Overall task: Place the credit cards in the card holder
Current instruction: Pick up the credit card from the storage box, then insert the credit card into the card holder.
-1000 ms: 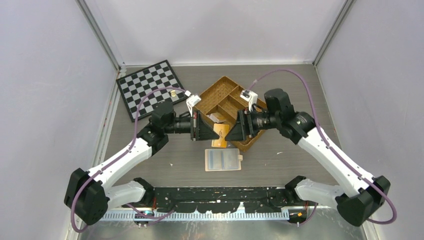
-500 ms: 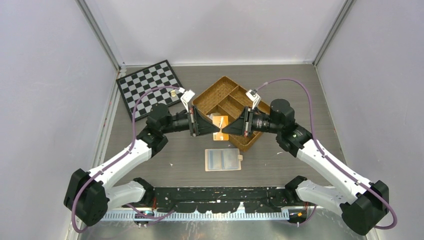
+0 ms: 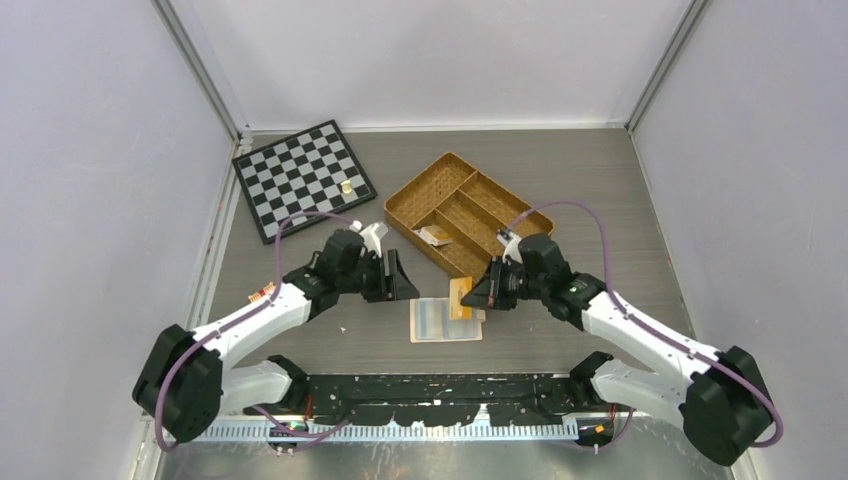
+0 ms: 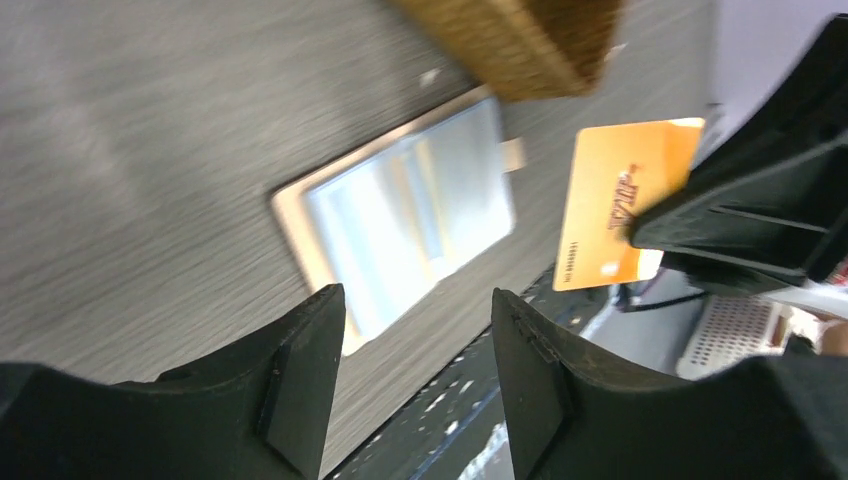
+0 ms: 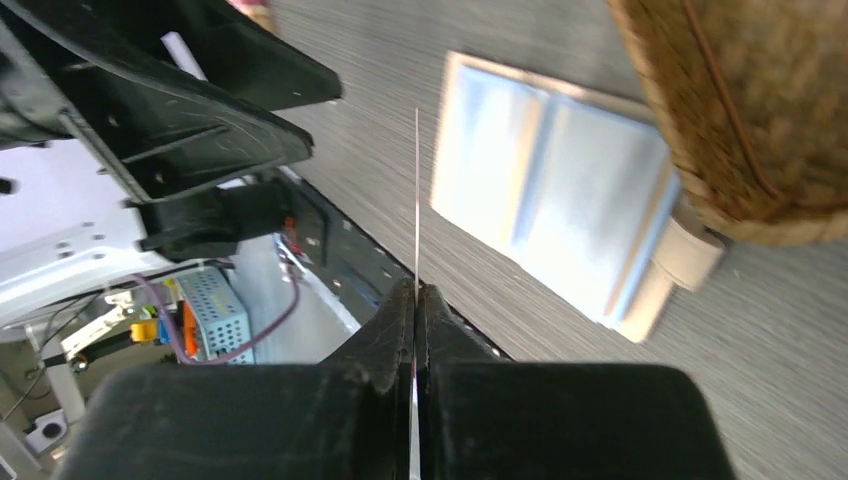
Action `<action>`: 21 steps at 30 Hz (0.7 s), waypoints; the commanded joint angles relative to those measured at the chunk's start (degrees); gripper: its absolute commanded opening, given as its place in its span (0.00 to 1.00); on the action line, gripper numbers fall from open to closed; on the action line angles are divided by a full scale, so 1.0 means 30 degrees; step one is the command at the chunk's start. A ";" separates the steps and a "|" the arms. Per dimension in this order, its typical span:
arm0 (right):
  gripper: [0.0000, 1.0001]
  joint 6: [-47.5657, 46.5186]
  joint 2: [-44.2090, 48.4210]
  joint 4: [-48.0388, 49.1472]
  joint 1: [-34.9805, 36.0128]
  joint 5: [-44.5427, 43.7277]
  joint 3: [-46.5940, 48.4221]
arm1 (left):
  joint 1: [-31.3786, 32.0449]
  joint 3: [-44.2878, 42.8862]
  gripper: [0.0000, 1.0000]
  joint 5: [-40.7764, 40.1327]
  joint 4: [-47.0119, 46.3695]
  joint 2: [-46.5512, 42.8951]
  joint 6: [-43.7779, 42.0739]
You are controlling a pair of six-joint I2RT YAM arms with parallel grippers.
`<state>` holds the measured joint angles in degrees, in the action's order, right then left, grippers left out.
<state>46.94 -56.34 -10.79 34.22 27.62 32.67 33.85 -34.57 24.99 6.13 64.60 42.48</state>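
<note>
Right gripper point(image 5: 415, 290) pinches the orange card point(image 4: 620, 200) by its edge, left gripper point(image 4: 415, 300) gapes empty, so the unpinned card holder point(image 3: 436, 322) might skid.

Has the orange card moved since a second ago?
Yes. The orange card, in the right gripper, moved down the view from the wicker tray's near edge to over the card holder.

Black right gripper point(image 5: 416, 292) pinches a thin plastic card point(image 5: 416, 200), edge-on; an open pale-sleeved card holder point(image 5: 550, 190) lies beside a brown woven tray point(image 5: 740, 100).
</note>
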 commanded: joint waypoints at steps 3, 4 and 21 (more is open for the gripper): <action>0.00 -0.0256 -0.2380 0.0465 0.0842 -0.1068 -0.0572 | 0.0743 0.0373 0.59 -0.2471 0.1773 0.1881 -0.0565; 0.00 -0.0227 -0.2803 0.0860 0.0929 -0.0959 -0.0645 | 0.0838 0.0351 0.59 -0.2541 0.1770 0.2206 -0.0566; 0.01 0.0182 -0.7122 0.4484 0.1756 0.0330 -0.1206 | 0.1927 -0.0167 0.57 -0.3224 0.1626 0.4919 -0.0705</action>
<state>47.11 -76.79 -1.72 39.07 27.38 29.50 39.00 -33.76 16.91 11.29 78.06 41.47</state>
